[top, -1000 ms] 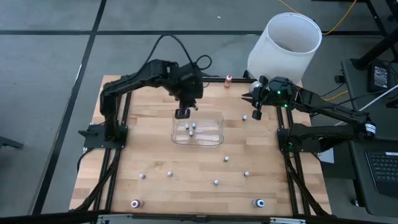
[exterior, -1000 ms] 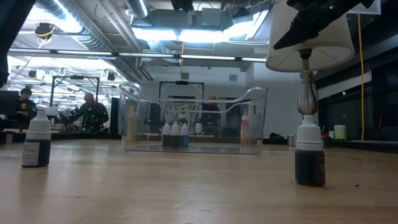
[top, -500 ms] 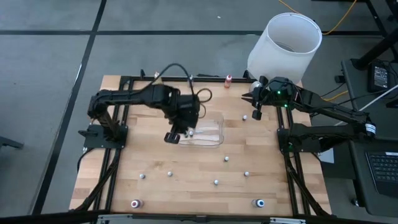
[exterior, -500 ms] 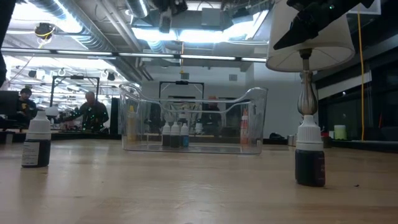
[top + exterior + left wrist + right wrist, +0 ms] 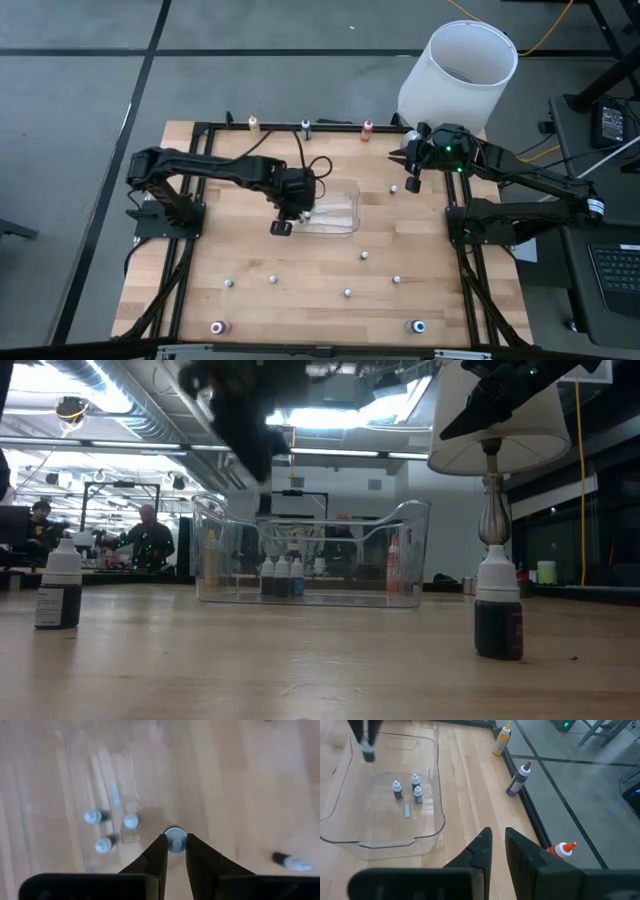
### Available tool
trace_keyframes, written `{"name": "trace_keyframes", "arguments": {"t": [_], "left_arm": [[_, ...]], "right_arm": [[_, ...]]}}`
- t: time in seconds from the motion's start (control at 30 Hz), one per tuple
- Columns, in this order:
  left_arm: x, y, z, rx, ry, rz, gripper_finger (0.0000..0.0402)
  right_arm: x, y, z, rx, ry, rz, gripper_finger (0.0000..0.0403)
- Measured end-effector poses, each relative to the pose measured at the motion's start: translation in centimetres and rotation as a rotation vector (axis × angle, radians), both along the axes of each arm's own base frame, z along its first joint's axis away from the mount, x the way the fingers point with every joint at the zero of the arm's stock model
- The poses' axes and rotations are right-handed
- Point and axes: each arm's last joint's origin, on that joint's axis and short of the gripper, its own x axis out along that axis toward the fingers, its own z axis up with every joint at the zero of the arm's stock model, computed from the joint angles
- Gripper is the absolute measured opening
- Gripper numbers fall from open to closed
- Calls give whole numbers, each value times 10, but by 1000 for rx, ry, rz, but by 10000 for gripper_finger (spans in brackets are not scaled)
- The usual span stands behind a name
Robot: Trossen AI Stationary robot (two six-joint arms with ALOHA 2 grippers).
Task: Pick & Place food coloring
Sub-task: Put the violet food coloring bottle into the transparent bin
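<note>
Moved since the earlier frames: the left gripper (image 5: 281,228), which stood at the back edge of the clear tray (image 5: 355,212), now hangs at that tray's front-left corner, the arm stretched flatter across the table (image 5: 250,320). Its fingers are clenched on a small pale-capped bottle (image 5: 174,840), which shows sharply between the fingertips in the left wrist view. Whether this bottle is over the tray's floor or just outside the rim cannot be told. Inside the tray stand three tiny bottles (image 5: 396,789), close together and upright; these count as placed. Left to do, by judgement: the held bottle is not yet set down, and two coloured bottles remain at the table's front edge, one toward the left (image 5: 58,585) and one toward the right (image 5: 497,610), well apart from the tray. Several small pale items (image 5: 347,293) lie scattered between tray and front edge, too small to tell caps from beads. The task thus appears roughly half done, with collection still open. The right gripper (image 5: 411,180) waits at the back right near the white bin (image 5: 460,70), its fingers drawn close with nothing between them.
</note>
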Motion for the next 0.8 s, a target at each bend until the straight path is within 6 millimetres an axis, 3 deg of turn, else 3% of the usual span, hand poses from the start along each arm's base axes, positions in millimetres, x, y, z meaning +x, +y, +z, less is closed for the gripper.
{"name": "trace_keyframes", "arguments": {"t": [0.37,0.8], "left_arm": [[-8,21,-42,64,25,118,52],[-5,24,-47,44,-20,138,54]], "right_arm": [[0,0,0,-3,1,2,58],[0,0,0,-6,2,3,58]]}}
